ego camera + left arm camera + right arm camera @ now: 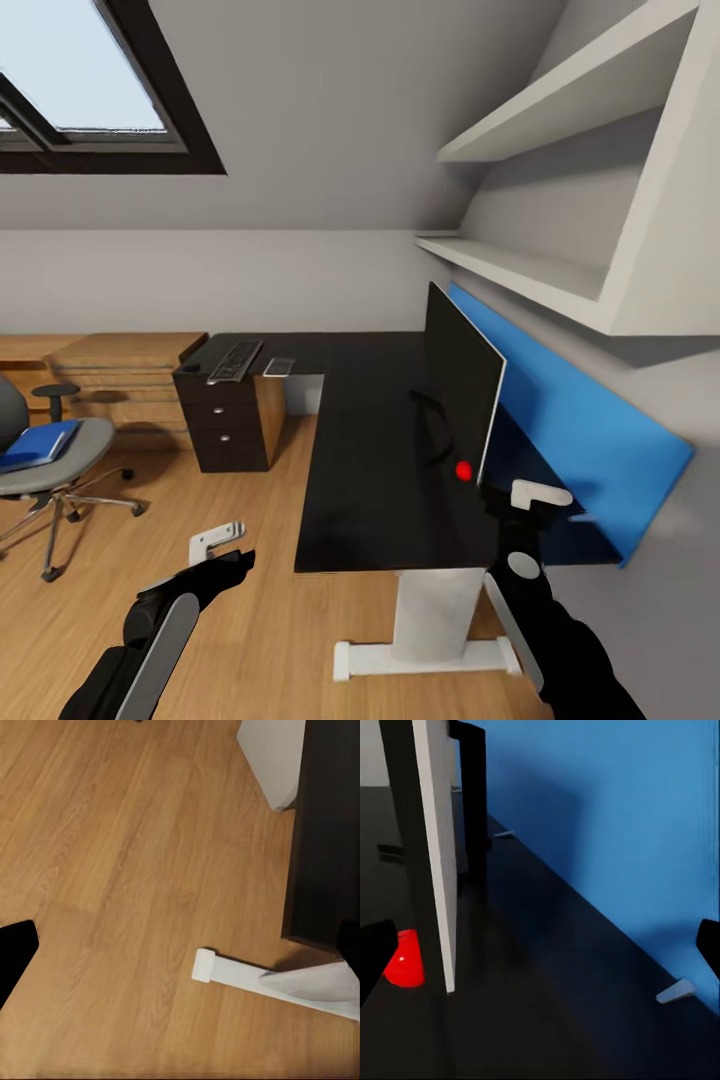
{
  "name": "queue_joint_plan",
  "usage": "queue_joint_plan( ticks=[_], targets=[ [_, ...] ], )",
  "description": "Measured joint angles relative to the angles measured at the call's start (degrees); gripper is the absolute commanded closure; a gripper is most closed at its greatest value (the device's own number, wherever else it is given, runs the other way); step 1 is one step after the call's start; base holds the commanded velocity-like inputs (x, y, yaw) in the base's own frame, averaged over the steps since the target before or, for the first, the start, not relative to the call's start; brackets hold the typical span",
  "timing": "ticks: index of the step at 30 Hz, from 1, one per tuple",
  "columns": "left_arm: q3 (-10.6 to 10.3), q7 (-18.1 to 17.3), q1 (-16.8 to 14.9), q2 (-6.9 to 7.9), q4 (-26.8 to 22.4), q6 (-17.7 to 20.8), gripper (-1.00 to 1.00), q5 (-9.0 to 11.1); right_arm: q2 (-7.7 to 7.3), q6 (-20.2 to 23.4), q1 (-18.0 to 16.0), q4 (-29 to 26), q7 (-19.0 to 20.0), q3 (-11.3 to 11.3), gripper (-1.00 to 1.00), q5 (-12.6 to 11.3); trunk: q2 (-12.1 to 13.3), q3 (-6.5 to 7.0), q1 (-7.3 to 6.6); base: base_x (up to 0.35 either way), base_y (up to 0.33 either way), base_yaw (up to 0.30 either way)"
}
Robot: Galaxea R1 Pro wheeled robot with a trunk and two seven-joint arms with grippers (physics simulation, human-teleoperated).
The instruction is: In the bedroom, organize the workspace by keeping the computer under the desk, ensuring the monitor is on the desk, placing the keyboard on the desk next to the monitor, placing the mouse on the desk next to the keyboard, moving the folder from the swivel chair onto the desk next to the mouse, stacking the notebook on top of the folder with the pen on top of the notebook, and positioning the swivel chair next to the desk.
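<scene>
The black-topped desk [370,470] carries the wide black monitor [462,395], seen edge-on, and a small red object by its near end. On the desk's far arm lie the keyboard [235,360] and a small flat grey item [279,367], too small to identify. At the left stands the swivel chair [75,450] with the blue folder [38,445] on its seat. My right gripper [515,497] is open at the monitor's near end; the right wrist view has the monitor's edge [435,870] between its spread fingers [373,954]. My left gripper [218,541] hangs open over the wood floor [120,870]. The computer is out of view.
A blue wall panel [585,425] runs behind the desk, with white shelves [560,130] overhead. Black drawers [222,420] sit under the far arm, and a low wooden shelf unit [120,375] is beyond. The white pedestal foot [430,655] lies on the floor near my left gripper.
</scene>
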Motion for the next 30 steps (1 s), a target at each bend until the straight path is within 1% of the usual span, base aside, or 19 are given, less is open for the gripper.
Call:
queue_joint_plan(
  ticks=[9,10,13,14,15,16,17,18,20,23,25,26,27,28,29,30],
  targets=[
    [0.0,0.0,0.0,0.0,0.0,0.0,-1.0,0.0,0.08,0.0,0.0,0.0,0.1,0.3,-1.0,0.0,0.0,0.0,0.0,-0.336,0.0,0.0],
    [0.0,0.0,0.0,0.0,0.0,0.0,-1.0,0.0,0.1,0.0,0.0,0.1,0.0,1.7,-1.0,0.1,0.0,0.0,0.0,-0.336,0.0,0.0],
    [0.1,0.0,0.0,0.09,0.3,0.2,-1.0,0.2,0.13,0.0,0.0,0.1,-0.1,3.3,-1.0,0.1,0.0,0.0,0.0,-0.336,0.0,0.0],
    [0.2,-0.1,0.0,0.14,1.3,0.2,-1.0,0.3,0.18,0.0,0.0,0.2,-0.1,3.8,-1.0,0.1,0.0,0.0,0.0,-0.336,0.0,0.0],
    [0.5,-0.3,0.0,0.43,4.9,0.1,-1.0,0.7,0.53,0.0,0.0,0.2,-0.2,4.4,-1.0,0.0,0.0,-0.01,0.0,-0.336,0.0,0.0],
    [0.6,-0.3,0.0,0.55,6.2,0.0,-1.0,0.9,0.67,0.0,0.0,0.3,-0.2,4.5,-1.0,0.0,0.0,0.0,0.0,-0.336,0.0,0.0],
    [0.9,-1.3,0.0,1.04,12.2,-0.1,-1.0,1.6,1.33,0.0,0.7,0.4,-0.3,5.0,-1.0,-0.1,0.0,-0.01,0.0,-0.336,0.0,0.0],
    [0.9,-2.4,0.1,1.14,15.6,-0.2,-1.0,1.6,1.49,0.0,2.2,0.3,-0.3,5.1,-1.0,-0.1,0.0,-0.01,0.0,-0.336,0.0,0.0],
    [1.0,-3.3,0.1,1.2,17.5,-0.2,-1.0,1.5,1.58,0.0,3.7,0.1,-0.3,5.2,-1.0,-0.1,0.0,0.0,0.0,-0.336,0.0,0.0],
    [1.0,-5.5,0.2,1.37,21.5,-1.0,-1.0,1.3,1.77,0.0,7.1,0.0,-0.3,5.5,-1.0,-0.3,0.0,-0.01,0.0,-0.336,0.0,0.0],
    [0.7,-6.4,1.1,1.56,23.9,-3.9,-1.0,0.6,1.9,0.0,9.2,1.4,-0.1,5.6,-1.0,-0.5,0.0,-0.01,0.0,-0.336,0.0,0.0],
    [0.2,-6.6,1.8,1.56,25.1,-5.4,-1.0,-0.1,2.01,-0.1,9.8,2.9,-0.1,5.6,-1.0,-0.6,0.0,-0.01,0.0,-0.307,0.0,0.0],
    [-1.1,-6.8,2.5,1.56,27.3,-7.8,-1.0,-1.6,2.42,-0.1,10.3,5.4,0.0,5.7,-1.0,-0.7,0.0,-0.01,0.0,-0.245,0.0,0.0],
    [-2.2,-7.0,2.8,1.56,29.3,-9.6,-1.0,-2.6,2.95,-0.1,10.5,7.1,-0.1,5.8,-1.0,-0.6,0.0,-0.01,-0.01,-0.203,0.0,0.0],
    [-2.7,-7.2,2.9,1.56,30.4,-10.7,-1.0,-3.0,3.29,-0.1,10.6,8.0,-0.1,6.0,-1.0,-0.6,0.0,0.0,-0.01,-0.13,0.0,0.0],
    [-3.6,-7.6,3.1,1.51,32.8,-13.0,-1.0,-3.5,3.93,-0.1,10.7,9.7,-0.1,6.2,-1.0,-0.6,0.0,-0.01,-0.02,-0.104,0.0,0.0]
  ],
)
